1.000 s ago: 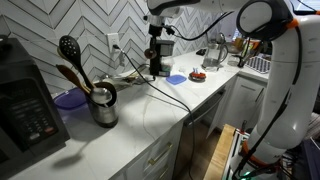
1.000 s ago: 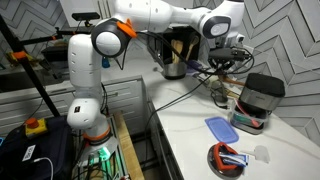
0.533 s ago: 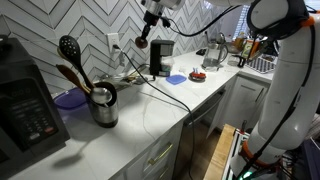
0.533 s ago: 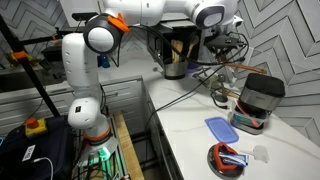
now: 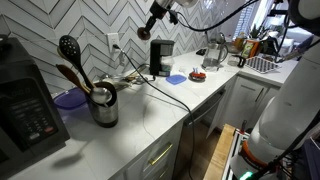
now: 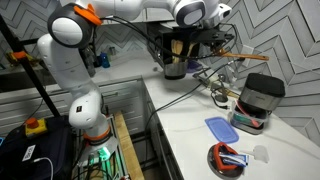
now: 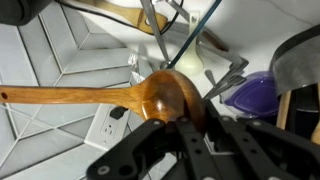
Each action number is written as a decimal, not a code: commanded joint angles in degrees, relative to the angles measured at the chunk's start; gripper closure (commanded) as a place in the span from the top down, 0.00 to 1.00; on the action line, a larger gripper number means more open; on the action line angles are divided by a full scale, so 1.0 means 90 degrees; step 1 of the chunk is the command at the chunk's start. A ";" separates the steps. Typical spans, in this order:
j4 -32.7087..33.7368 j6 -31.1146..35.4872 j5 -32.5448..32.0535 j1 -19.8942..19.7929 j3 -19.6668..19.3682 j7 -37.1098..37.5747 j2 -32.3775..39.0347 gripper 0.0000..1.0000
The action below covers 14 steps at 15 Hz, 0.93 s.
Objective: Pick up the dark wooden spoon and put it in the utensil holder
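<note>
My gripper (image 5: 156, 17) is high above the counter near the tiled wall, shut on the dark wooden spoon (image 5: 144, 32). In the wrist view the jaws (image 7: 185, 122) pinch the reddish-brown bowl, and the spoon's (image 7: 90, 97) slim handle runs off to the left. The spoon (image 6: 245, 57) also shows as a thin reddish line in an exterior view. The steel utensil holder (image 5: 103, 106) stands on the counter well left of and below the gripper. It holds a black slotted spoon (image 5: 68, 47) and a darker brown utensil (image 5: 71, 74). The holder also shows in an exterior view (image 6: 175, 68).
A black microwave (image 5: 22, 108) stands beside the holder. A purple plate (image 5: 68, 98) lies behind it. A black appliance (image 5: 161, 57), a kettle (image 5: 213, 50) and cables (image 5: 165, 92) are under and right of the gripper. A blue lid (image 6: 222, 128) lies near the counter edge.
My gripper has risen from beside the black appliance to near the top of the wall, carrying the spoon up with it. The holder and its utensils have not moved.
</note>
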 commanded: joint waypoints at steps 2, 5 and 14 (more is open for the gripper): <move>-0.1929 -0.0224 -0.0208 0.0292 -0.0506 -0.1256 -0.0964 0.04; -0.1593 -0.0192 -0.0149 0.0379 -0.0592 -0.1059 -0.0643 0.15; 0.0710 -0.3153 0.1022 0.0452 -0.0779 0.0979 0.0365 0.04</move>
